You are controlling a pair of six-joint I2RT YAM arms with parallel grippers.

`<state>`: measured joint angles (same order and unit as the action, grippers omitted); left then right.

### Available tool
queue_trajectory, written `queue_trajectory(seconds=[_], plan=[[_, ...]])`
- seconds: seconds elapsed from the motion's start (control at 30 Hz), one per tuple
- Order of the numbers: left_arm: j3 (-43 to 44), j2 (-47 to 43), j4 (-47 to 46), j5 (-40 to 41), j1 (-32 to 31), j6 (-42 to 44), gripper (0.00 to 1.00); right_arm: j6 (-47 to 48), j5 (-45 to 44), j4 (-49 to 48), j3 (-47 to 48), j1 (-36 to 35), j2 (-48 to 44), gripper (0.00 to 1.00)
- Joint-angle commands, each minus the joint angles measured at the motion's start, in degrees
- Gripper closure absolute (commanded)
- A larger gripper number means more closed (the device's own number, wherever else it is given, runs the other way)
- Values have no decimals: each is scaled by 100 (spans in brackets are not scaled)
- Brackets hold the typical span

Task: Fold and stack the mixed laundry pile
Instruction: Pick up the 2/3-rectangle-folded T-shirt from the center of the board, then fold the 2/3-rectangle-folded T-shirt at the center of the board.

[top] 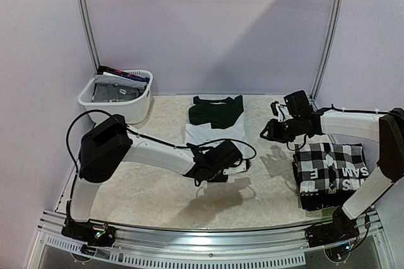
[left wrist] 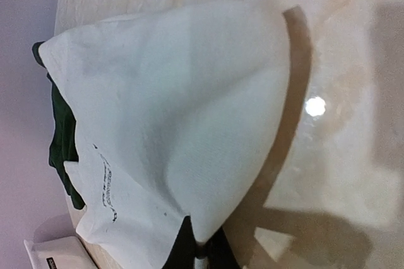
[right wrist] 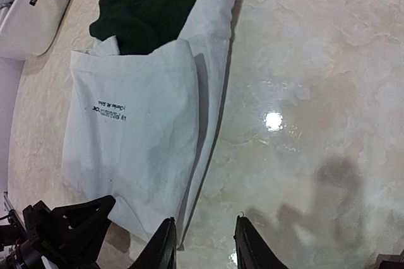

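A white cloth (top: pixel 214 131) with a dark green part (top: pixel 214 110) lies at the back middle of the table. My left gripper (top: pixel 209 155) is at its near edge. In the left wrist view the black fingers (left wrist: pixel 183 250) are shut on a pinch of the white cloth (left wrist: pixel 177 111), which rises tent-like from them. My right gripper (top: pixel 266 133) hovers to the right of the cloth. It stands open (right wrist: pixel 203 244) with nothing between its fingers, beside the cloth's corner (right wrist: pixel 180 234). A folded checkered shirt (top: pixel 319 165) with a black lettered piece (top: pixel 350 177) lies at the right.
A white plastic basket (top: pixel 142 108) at the back left holds grey (top: pixel 113 92) and blue (top: pixel 126 74) garments. The basket's corner shows in both wrist views (left wrist: pixel 57 253) (right wrist: pixel 38 10). A metal frame post (top: pixel 85 16) stands behind the basket. Walls close the back.
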<state>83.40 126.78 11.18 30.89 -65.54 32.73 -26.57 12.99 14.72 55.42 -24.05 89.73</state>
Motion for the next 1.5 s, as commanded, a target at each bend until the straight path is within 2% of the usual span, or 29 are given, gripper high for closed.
queue_trajectory(seconds=[0.0, 0.27, 0.7, 0.97, 1.17, 1.3, 1.47], plan=[[-360, -582, 304, -76, -363, -532, 100, 83, 524, -218, -40, -91, -130, 68], [-762, -1095, 922, 377, -929, -1082, 100, 120, 1412, -513, 84, -495, 42, 71], [-656, -1479, 1732, 813, -1623, -1514, 100, 19, 2211, -1501, -11, -599, 1356, 79], [-507, -1726, 2072, 771, -1804, -1577, 100, -17, 2012, -1538, -191, -621, 1914, 83], [-254, -1887, 2165, 684, -1783, -1308, 100, -48, 1645, -1481, -599, -796, 1712, 83], [-52, -1864, 2176, 663, -1717, -1080, 100, -118, 1352, -1147, -696, -919, 1578, 83], [133, -1935, 2317, 659, -1673, -956, 100, -138, 949, -464, -760, -1071, 993, 83]])
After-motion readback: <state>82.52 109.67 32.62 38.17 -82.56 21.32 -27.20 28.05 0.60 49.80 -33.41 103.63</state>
